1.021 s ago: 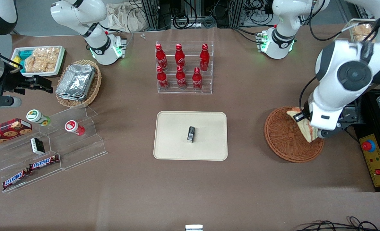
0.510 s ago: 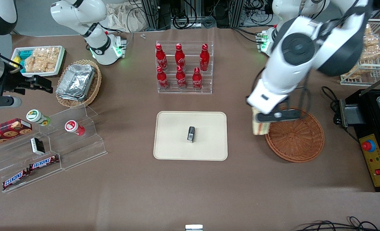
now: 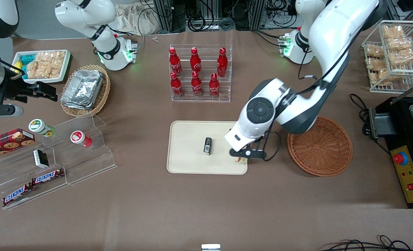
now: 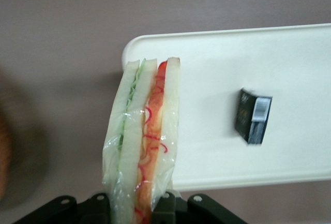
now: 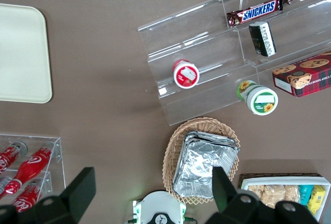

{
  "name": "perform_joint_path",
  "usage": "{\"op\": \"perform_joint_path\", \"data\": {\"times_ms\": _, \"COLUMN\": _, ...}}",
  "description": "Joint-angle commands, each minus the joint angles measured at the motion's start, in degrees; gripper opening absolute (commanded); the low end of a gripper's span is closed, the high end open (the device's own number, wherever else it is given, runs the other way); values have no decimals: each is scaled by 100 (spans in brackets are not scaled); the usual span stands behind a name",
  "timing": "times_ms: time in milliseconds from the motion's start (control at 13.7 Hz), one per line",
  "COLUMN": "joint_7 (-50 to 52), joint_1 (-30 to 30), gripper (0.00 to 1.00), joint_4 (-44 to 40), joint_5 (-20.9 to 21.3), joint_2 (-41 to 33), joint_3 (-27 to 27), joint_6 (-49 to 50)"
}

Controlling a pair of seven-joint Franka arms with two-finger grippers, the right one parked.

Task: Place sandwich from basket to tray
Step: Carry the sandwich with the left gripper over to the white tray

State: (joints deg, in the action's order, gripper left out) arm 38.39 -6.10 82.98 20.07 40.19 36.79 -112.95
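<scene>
While the transfer step is in hand, the brown table [image 3: 199, 205] carries the flat rectangular cream-beige tray [image 3: 189, 153] with rounded corners and a low rim, which serves as the landmark here. The round, shallow, reddish-brown woven wicker basket [image 3: 320, 146] sits well apart from the tray, toward the working arm's end of the table, and nothing shows in it. The white working arm [image 3: 283, 108] reaches over the tray's basket-side edge, and its gripper [image 4: 137, 203] hangs above the tray corner nearest the front camera on that side. The gripper is clamped on the triangular wedge of pale white bread in clear wrap, the sandwich [image 4: 145, 141]; red-orange and pale green filling shows along its edge, and it hangs on edge below the fingers. In the left wrist view the sandwich lies over the tray's corner region, partly over the rim and partly over the surface; whether it touches the tray cannot be told. A small black box with a white label [image 3: 207, 145] stands near the tray's middle, apart from the sandwich. Judgement: carrying is near complete and placement is not yet done. The next move calls for shifting slightly inward from the rim, lowering, then releasing, keeping clear of the box.
</scene>
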Motion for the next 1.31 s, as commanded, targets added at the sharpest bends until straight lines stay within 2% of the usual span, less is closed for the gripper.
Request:
{"op": "perform_joint_path", "data": {"times_ms": 0, "joint_7": 124, "joint_1": -120, "gripper": 0, "joint_4": -344, "joint_5": 409, "joint_2": 576, "joint_3": -22, "joint_6": -305}}
{"op": "perform_joint_path", "data": {"times_ms": 146, "joint_7": 168, "joint_1": -120, "gripper": 0, "joint_4": -344, "joint_5": 550, "joint_2": 814, "joint_3": -31, "joint_6": -525}}
{"op": "perform_joint_path", "data": {"times_ms": 438, "joint_7": 494, "joint_1": -295, "gripper": 0, "joint_4": -344, "joint_5": 551, "joint_2": 999, "joint_3": -399, "joint_6": -781}}
{"op": "perform_joint_path", "data": {"times_ms": 510, "joint_7": 494, "joint_1": -348, "gripper": 7, "joint_4": -344, "joint_5": 551, "joint_2": 1008, "joint_3": -461, "joint_6": -842}}
{"op": "perform_joint_path", "data": {"times_ms": 583, "joint_7": 502, "joint_1": -357, "gripper": 33, "joint_4": -344, "joint_5": 559, "joint_2": 1008, "joint_3": -479, "joint_6": -912}}
{"op": "perform_joint_path", "data": {"times_ms": 656, "joint_7": 494, "joint_1": -357, "gripper": 92, "joint_4": -344, "joint_5": 559, "joint_2": 1008, "joint_3": -479, "joint_6": -957}}
{"op": "perform_joint_path", "data": {"times_ms": 729, "joint_7": 485, "joint_1": -357, "gripper": 100, "joint_4": -344, "joint_5": 559, "joint_2": 973, "joint_3": -471, "joint_6": -957}}
{"op": "perform_joint_path", "data": {"times_ms": 1021, "joint_7": 538, "joint_1": -287, "gripper": 100, "joint_4": -318, "joint_5": 463, "joint_2": 360, "joint_3": -470, "joint_6": -852}}
{"op": "perform_joint_path", "data": {"times_ms": 1240, "joint_7": 468, "joint_1": 46, "gripper": 100, "joint_4": -256, "joint_5": 463, "joint_2": -439, "joint_3": -470, "joint_6": 103}}
